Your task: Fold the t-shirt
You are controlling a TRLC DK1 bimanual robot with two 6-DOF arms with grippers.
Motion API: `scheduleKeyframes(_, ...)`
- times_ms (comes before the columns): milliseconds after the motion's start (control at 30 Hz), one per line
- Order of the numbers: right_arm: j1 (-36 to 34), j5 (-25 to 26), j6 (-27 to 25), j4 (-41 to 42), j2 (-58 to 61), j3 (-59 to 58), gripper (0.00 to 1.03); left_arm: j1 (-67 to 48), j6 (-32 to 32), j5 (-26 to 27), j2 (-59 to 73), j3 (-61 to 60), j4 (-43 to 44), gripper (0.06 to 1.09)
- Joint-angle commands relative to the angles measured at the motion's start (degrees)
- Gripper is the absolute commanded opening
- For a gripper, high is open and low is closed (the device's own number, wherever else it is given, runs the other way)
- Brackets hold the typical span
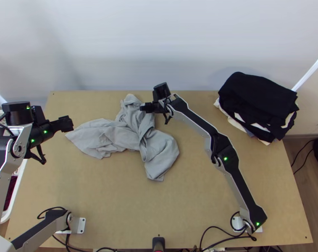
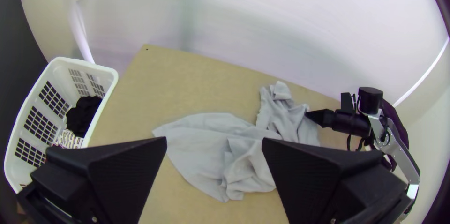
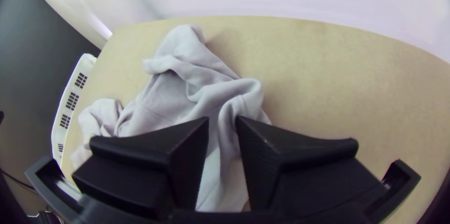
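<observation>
Nearest the camera in the right wrist view, the right gripper is being held with its two wide flat black fingers a little apart, a fold of cloth being seen in the narrow gap and the edge of one finger being met by it. The light grey fabric t-shirt is being borne, crumpled and unevenly bunched, by the light wooden table, left of the middle and towards the far edge. Its longest run is being laid from near the table's left edge across to a lobe right of the middle, with a narrower bunch being pointed at the far edge. By the right gripper the cloth is being met at that bunch's right side, most of the shirt being spread leftward and nearward from there. The left gripper, wide apart, is being held high above the table by the left end, while the right is already being closed on the cloth.
</observation>
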Motion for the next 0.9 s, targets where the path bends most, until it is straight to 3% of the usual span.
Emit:
scheduleKeyframes(0,-0.5,0.2,0.9,-1.2,0.6,-0.1,0.14,0.3,0.5,0.3,0.7,1.4,-0.3,1.04)
scheduleKeyframes(67,-0.6,0.2,0.8,-2.4,-1.0,-2.0,0.12,0.3,0.5,0.3,0.9,1.5,0.0,1.04)
scheduleKeyframes(133,-0.6,0.1,1.4,-2.9,-3.0,-3.6,0.03,0.3,0.5,0.3,1.2,1.6,0.1,1.04)
scheduleKeyframes(267,-1.1,0.5,1.5,-6.7,-7.2,-7.2,0.03,0.2,0.5,0.3,1.5,1.7,0.3,1.04)
scheduleKeyframes(433,-2.5,0.7,1.5,-3.6,-17.8,-17.8,0.03,0.2,3.0,0.3,2.5,-0.2,0.9,1.04)
scheduleKeyframes(667,-4.2,0.7,1.1,-1.7,-30.3,-29.8,0.03,-0.4,3.6,0.4,3.8,-5.2,9.1,1.04)
scheduleKeyframes(867,-5.2,0.7,1.1,-0.3,-38.4,-39.0,0.03,-5.5,4.9,0.3,13.4,-3.7,10.7,1.04)
